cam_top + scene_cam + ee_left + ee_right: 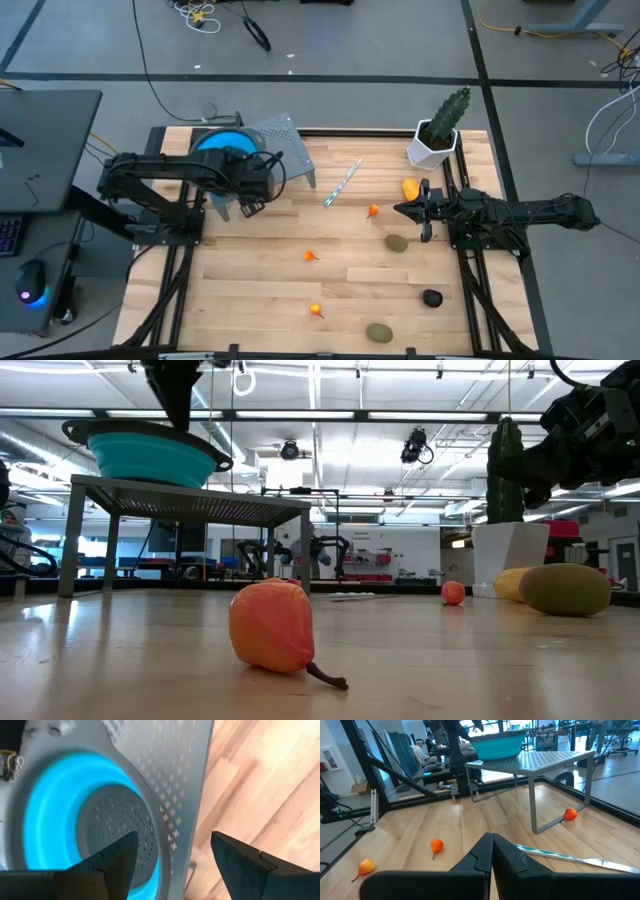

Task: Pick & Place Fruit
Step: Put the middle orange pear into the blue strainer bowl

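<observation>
Fruit lies scattered over the wooden table (250, 270); none sits in either pincer.

Left gripper (172, 852): fingers parted with a clear gap, nothing between them. It hangs over the blue bowl (222, 143), pointing down at the bowl's perforated grey bottom. One finger (115, 857) shows over the bowl's floor, the other just past the edge of the grey perforated stand (285, 140) that carries the bowl. Bare wood shows beyond that edge.

Right gripper (492, 851): fingers pressed together, empty. It hovers low above the table at the right side, aimed toward the stand. Just beside it, toward the table's back edge, the yellow-orange oval (411, 187). Just ahead of its tips, a small orange piece (373, 210). Near it on the front side, an olive-green oval (397, 243). Farther ahead, a thin pale striped stick (343, 183) lies flat on the wood.

Well out from both grippers: a second orange piece (310, 256) mid-table, a third (317, 311) nearer the front edge, the second olive-green oval (379, 332) at the front, the dark round fruit (432, 297) front right.

Behind the right gripper, at the back corner, a green cactus-like plant (450, 112) in a white pot (430, 150).
</observation>
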You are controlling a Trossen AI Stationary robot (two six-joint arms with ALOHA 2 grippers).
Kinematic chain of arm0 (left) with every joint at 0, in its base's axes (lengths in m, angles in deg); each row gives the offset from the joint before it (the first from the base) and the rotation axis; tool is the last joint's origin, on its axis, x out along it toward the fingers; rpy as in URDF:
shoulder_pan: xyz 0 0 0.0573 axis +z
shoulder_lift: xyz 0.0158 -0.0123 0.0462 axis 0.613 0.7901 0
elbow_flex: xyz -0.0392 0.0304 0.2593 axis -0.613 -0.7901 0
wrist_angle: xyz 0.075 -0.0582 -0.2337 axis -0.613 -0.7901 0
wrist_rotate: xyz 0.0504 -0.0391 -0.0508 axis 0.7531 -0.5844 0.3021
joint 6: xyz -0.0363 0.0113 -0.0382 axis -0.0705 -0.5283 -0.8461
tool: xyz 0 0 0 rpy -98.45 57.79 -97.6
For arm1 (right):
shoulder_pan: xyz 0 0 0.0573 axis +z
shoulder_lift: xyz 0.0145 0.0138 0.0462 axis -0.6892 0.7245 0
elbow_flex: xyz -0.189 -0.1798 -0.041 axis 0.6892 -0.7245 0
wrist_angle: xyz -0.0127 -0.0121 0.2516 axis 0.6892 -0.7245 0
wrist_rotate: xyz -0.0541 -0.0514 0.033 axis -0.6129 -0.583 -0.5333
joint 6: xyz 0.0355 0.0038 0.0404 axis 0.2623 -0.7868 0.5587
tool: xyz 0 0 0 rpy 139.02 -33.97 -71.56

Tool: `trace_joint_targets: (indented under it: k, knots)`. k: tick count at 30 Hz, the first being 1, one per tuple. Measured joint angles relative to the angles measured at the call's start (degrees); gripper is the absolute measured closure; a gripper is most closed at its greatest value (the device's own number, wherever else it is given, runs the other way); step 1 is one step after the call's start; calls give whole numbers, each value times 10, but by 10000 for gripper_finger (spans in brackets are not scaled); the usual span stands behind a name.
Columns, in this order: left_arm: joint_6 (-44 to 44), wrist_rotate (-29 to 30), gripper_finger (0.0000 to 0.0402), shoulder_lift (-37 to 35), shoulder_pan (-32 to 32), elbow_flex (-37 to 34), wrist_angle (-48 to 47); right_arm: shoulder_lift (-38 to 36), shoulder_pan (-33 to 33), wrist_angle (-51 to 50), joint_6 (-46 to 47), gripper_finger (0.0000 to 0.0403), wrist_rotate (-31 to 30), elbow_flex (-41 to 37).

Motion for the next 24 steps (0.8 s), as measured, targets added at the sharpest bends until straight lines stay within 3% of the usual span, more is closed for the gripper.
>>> trace_joint_targets:
  k: [6, 19, 24]
  knots:
    - [-11, 8, 141, -1, -17, 43, 21, 0, 0, 0, 0, 390, 0, 0]
    - [92, 45, 141, 1, -145, 42, 280, 0, 0, 0, 0, 390, 0, 0]
    - [105, 52, 141, 22, -186, 2, 355, 0, 0, 0, 0, 390, 0, 0]
